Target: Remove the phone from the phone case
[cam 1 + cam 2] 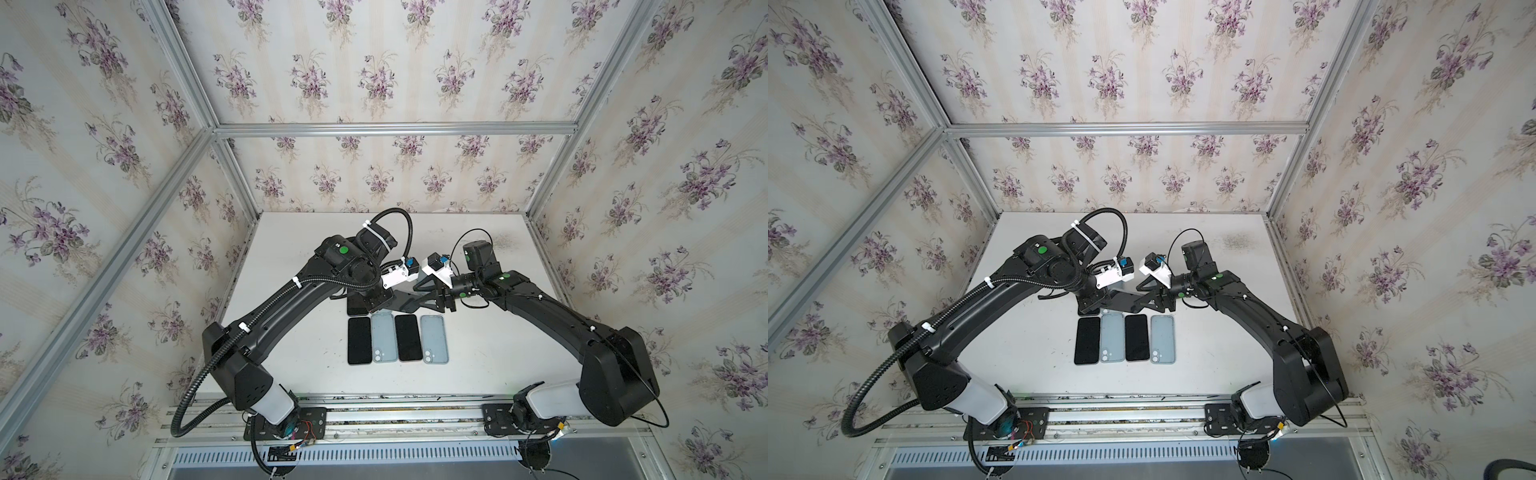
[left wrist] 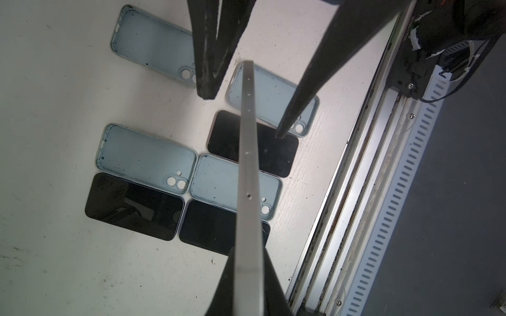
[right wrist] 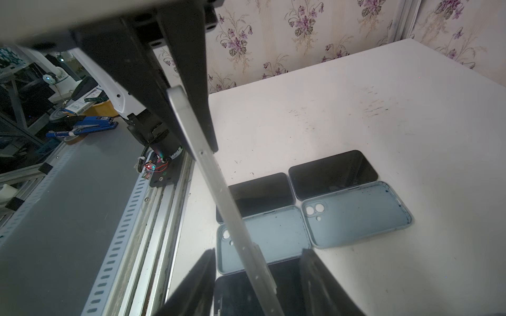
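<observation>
Phone (image 2: 247, 153) is up off the worktop (image 2: 68, 260), seen edge-on and pinched at one end by the left tool (image 2: 247, 262), which is clamped tight on it. The silver edge looks bare to me, with no blue rim round it. So I'd guess the case part is basically done and this is the hand-off or put-down bit. The right tool (image 3: 258, 251) has its jaws standing apart either side of the free end, with a gap on both sides, so it isn't holding anything. Down below are empty light blue cases (image 2: 147, 156) and dark phones (image 2: 134, 205), laid side by side and packed pretty close. If it were me, I wouldn't let the left one loosen until the right has closed properly on the flat faces. Grab the rounded edge instead and it'll probably slip or twist. Then bring it down flat on a free bit of worktop beside the row, screen up like the others, and don't land it on a case.
</observation>
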Controlling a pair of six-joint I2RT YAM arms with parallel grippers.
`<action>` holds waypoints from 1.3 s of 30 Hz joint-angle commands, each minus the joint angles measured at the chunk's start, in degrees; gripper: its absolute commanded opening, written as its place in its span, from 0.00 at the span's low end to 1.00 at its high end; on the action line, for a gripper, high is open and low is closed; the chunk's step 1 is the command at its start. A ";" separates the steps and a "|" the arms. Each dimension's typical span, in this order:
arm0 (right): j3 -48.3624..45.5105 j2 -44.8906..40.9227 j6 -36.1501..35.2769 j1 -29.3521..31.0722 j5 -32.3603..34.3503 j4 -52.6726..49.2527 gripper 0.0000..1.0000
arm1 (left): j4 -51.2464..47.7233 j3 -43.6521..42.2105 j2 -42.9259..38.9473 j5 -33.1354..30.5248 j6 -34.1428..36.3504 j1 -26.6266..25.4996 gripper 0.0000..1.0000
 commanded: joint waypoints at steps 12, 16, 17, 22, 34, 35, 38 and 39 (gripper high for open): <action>-3.63 -0.54 8.22 0.97 -7.54 11.01 0.20 | 2.02 0.94 -0.36 1.85 1.55 -0.01 0.07; -3.77 -0.20 9.08 1.36 -8.95 11.24 0.11 | 2.41 1.41 -0.28 1.83 1.76 -0.01 0.07; -3.77 -0.22 9.30 1.45 -9.46 11.50 0.08 | 2.48 1.45 -0.26 1.82 1.85 0.02 0.07; -6.10 -0.05 15.54 1.86 -10.87 19.06 0.00 | 4.64 1.34 -0.49 1.67 1.13 0.56 0.23; -10.59 1.12 39.62 1.17 0.91 39.53 0.00 | 17.17 -6.81 -8.77 -4.16 -7.38 7.78 1.00; -10.90 1.50 42.69 0.82 3.35 40.57 0.00 | 19.06 -8.18 -10.17 -4.60 -9.01 9.18 1.00; -12.73 3.91 54.45 0.53 12.03 46.64 0.00 | 25.70 -13.91 -16.48 -4.50 -15.76 14.58 1.00; -13.30 5.29 57.99 0.59 13.61 49.47 0.00 | 28.10 -16.16 -18.85 -4.47 -18.04 16.23 1.00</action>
